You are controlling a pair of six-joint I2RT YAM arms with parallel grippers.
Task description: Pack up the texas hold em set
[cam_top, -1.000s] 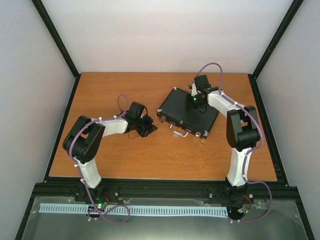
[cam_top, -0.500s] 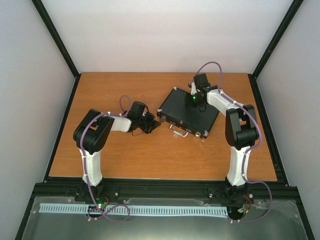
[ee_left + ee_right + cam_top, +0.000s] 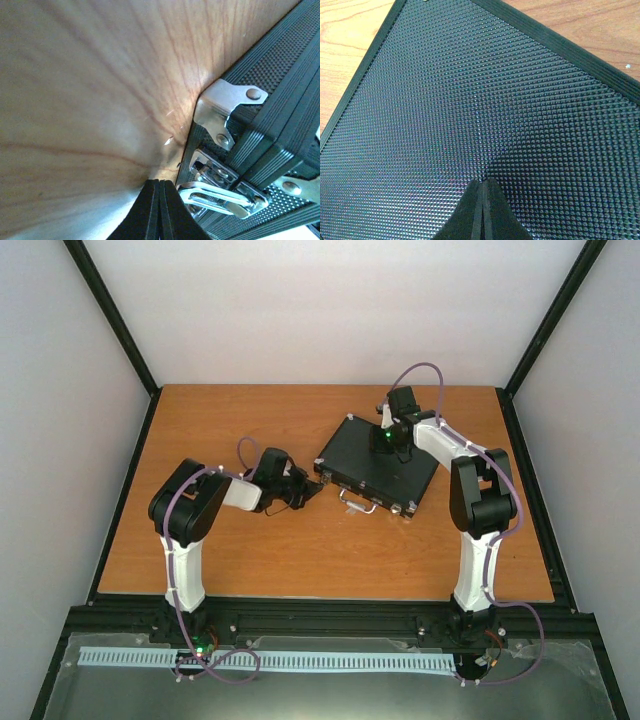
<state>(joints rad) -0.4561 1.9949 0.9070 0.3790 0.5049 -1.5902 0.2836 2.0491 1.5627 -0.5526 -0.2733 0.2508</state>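
Where my left arm reaches in from the table's near edge, its pincer, the left gripper (image 3: pixel 159 186), is pressed together on nothing. The two black fingers meet in a thin seam low over the table (image 3: pixel 75 75), whose orange-brown wood grain blurs at this range.

Just beside those tips is the front wall of the case (image 3: pixel 280 100): ribbed black edging, pebbled black panels, a bright riveted corner bracket (image 3: pixel 225 107) and a chrome latch (image 3: pixel 215 192). I cannot tell whether my fingers touch that latch. The rest of the case is cut off by the edge of the wrist view.

From above, the case (image 3: pixel 365 465) lies flat and slanted on the right half of the table, closer to the far edge. Its lid is down, so the inside is hidden, and its silver handle (image 3: pixel 355 502) faces the near edge.

Farther back, my right gripper (image 3: pixel 482 184) is also pinched shut and empty. It points at the lid's dimpled black surface, and I cannot tell whether it makes contact.
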